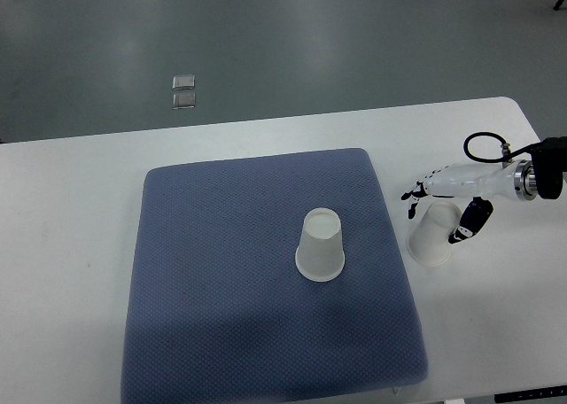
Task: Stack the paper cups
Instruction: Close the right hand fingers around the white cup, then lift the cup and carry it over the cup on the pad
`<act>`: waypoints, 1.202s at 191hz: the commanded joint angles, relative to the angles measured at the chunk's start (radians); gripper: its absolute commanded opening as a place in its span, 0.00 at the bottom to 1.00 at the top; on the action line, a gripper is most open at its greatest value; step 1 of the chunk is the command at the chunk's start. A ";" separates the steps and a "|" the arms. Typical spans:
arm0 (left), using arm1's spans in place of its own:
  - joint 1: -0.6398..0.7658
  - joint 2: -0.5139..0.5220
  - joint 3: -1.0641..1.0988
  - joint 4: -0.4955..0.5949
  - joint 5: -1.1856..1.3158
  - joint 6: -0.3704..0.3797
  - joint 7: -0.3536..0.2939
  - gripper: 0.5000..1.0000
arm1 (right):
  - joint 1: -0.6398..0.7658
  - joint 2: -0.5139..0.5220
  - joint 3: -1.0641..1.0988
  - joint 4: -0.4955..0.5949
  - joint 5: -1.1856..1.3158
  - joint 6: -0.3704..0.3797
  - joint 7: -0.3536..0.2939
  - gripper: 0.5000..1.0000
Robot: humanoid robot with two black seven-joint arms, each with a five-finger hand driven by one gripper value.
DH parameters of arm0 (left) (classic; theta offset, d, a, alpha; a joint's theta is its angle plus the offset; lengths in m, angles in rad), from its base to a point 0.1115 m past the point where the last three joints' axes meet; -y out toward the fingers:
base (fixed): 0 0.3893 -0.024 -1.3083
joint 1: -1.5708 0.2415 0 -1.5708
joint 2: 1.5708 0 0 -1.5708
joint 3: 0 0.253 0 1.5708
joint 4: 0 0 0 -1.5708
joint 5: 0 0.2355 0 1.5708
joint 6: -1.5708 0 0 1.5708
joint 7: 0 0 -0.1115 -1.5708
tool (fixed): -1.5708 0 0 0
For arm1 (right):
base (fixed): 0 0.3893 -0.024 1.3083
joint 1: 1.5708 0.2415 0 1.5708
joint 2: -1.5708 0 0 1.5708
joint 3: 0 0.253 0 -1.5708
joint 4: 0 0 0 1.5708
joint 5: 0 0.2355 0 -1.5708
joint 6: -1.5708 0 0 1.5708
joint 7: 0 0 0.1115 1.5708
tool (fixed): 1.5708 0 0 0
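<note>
White paper cup [432, 236] sits on the table, my right hand's open fingers around it, beside the blue mat [221, 271] holding another upturned cup [320, 244].

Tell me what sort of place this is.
Probably a robotics lab or test bench: a plain white table with a blue mat as work area, two paper cups as test props, and a bare grey floor beyond.
</note>
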 commanded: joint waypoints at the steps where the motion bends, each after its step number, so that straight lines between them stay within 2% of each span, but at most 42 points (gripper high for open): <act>1: 0.000 0.000 0.000 0.000 0.001 0.000 0.000 1.00 | -0.016 0.015 0.000 -0.015 0.001 -0.028 0.000 0.83; 55: 0.000 0.000 0.000 0.000 0.001 0.000 0.000 1.00 | -0.038 0.023 0.000 -0.026 0.007 -0.040 0.002 0.79; 61: 0.000 0.000 0.000 0.000 0.000 0.000 0.000 1.00 | -0.041 0.026 0.000 -0.027 0.007 -0.040 0.002 0.76; 76: 0.000 0.000 0.000 0.000 0.000 0.000 0.000 1.00 | -0.041 0.029 0.000 -0.038 0.008 -0.040 0.002 0.60; 102: 0.000 0.000 0.000 0.000 0.001 0.000 0.000 1.00 | -0.044 0.030 0.000 -0.041 0.005 -0.039 0.002 0.50; 116: 0.000 0.000 0.000 0.000 0.001 0.000 0.000 1.00 | -0.044 0.034 0.000 -0.041 0.005 -0.036 0.002 0.37; 126: 0.000 0.000 0.000 0.000 0.001 0.000 0.000 1.00 | -0.044 0.034 0.000 -0.043 0.007 -0.034 0.002 0.34; 229: 0.000 0.000 0.000 0.000 0.000 0.000 0.000 1.00 | -0.027 0.020 0.008 -0.046 0.016 -0.027 0.000 0.33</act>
